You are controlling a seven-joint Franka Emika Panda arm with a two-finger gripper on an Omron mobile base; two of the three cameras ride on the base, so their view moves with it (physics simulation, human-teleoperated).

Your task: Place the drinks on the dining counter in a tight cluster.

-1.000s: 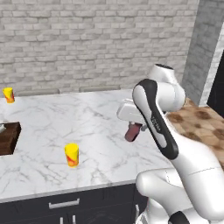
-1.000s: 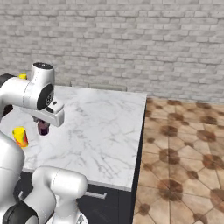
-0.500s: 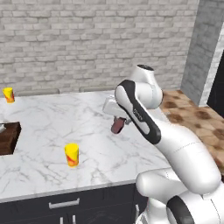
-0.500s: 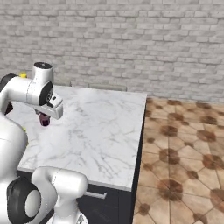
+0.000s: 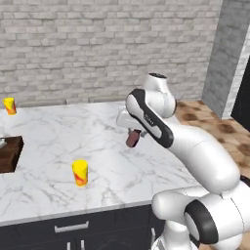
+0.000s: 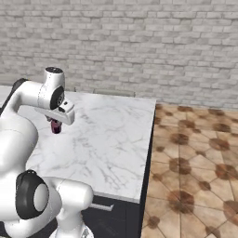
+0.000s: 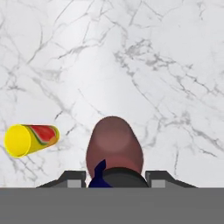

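A short dark maroon drink hangs tilted above the dining counter, and my gripper is shut on it. From the right side the same drink shows under the hand, with the gripper over the white marble. Looking along the hand, the maroon drink sits between the fingers of the gripper, with the veined counter below it.
A yellow can stands near the counter's front edge and shows lying sideways to the hand camera. A second yellow can is at the far left back. A dark brown box sits at the left edge. Tiled floor lies right of the counter.
The arm has swung left and further over the counter, carrying the maroon drink with it. The grip has not changed.
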